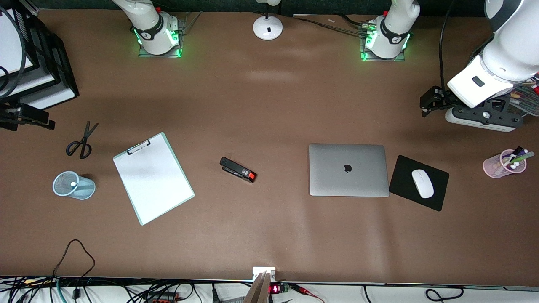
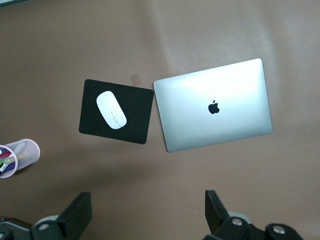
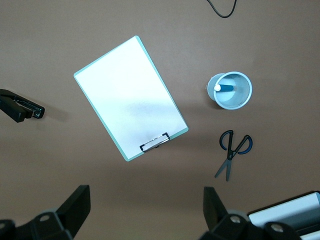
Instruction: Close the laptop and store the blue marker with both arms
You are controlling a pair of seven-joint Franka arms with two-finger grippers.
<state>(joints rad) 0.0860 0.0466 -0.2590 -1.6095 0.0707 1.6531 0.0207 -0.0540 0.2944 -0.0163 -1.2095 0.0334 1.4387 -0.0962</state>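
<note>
The silver-grey laptop (image 1: 348, 170) lies shut on the brown table, apple logo up, toward the left arm's end; it also shows in the left wrist view (image 2: 215, 105). The blue marker (image 3: 227, 88) stands in a light-blue mesh cup (image 3: 240, 100), white end up; in the front view only its white end (image 1: 73, 184) shows inside the cup (image 1: 80, 188). My left gripper (image 2: 147, 215) is open and empty, high over the table at the left arm's end (image 1: 431, 102). My right gripper (image 3: 145, 210) is open and empty, high over the right arm's end (image 1: 40, 120).
A white mouse (image 1: 422, 183) lies on a black pad (image 1: 404, 176) beside the laptop. A pink cup (image 1: 504, 164) holds pens. A black stapler (image 1: 238, 169), a white mint-edged clipboard (image 1: 153, 177) and scissors (image 1: 82, 141) lie on the table. Black trays (image 1: 46, 71) stand at the right arm's end.
</note>
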